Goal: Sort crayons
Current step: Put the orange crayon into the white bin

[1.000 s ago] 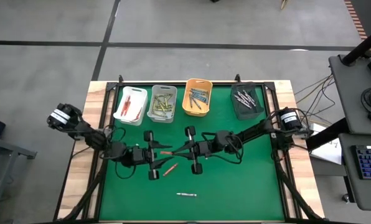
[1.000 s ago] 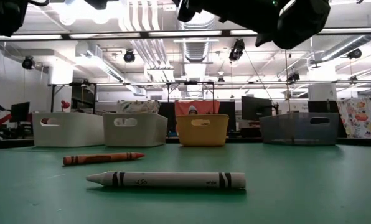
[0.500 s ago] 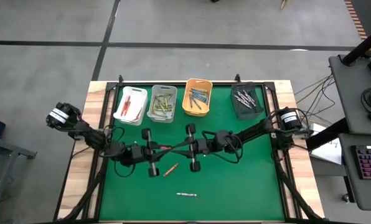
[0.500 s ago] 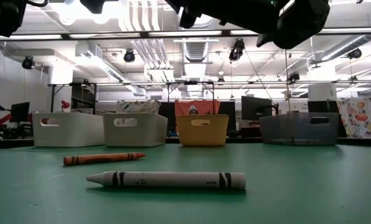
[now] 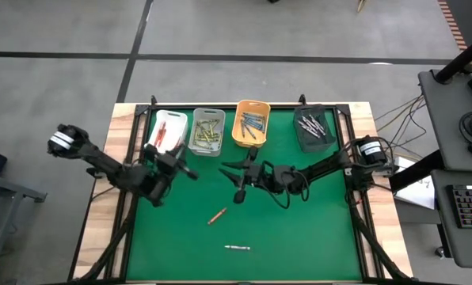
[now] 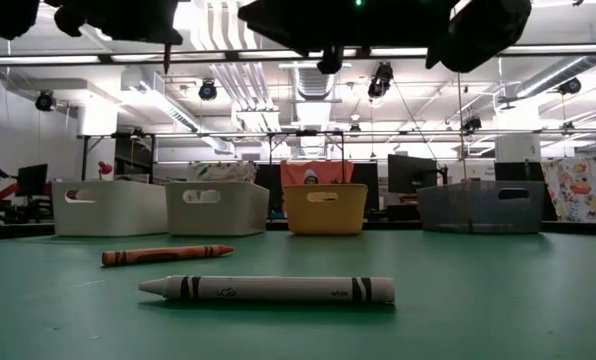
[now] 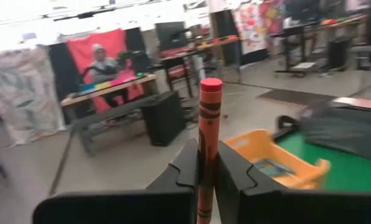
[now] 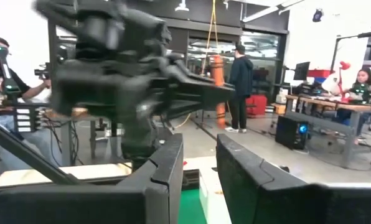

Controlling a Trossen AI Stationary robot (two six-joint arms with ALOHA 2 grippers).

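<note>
The left pincer (image 5: 175, 161) is clamped on a red paper-wrapped crayon (image 7: 206, 155), just below the white plastic bin (image 5: 166, 134) holding red crayons at the frame's upper left. Its long axis stands across the jaws; the bin lies directly above it. The right pincer (image 5: 230, 168), at centre, stands apart and empty.

**One readable word from my station**

I can read one word in the low view. The white crayon (image 6: 267, 289) lying nearest the low camera, in front of the yellow bin (image 6: 324, 208), carries small dark marks on its wrapper, and I can make out "white" among them. The bins show me no labels.
</note>
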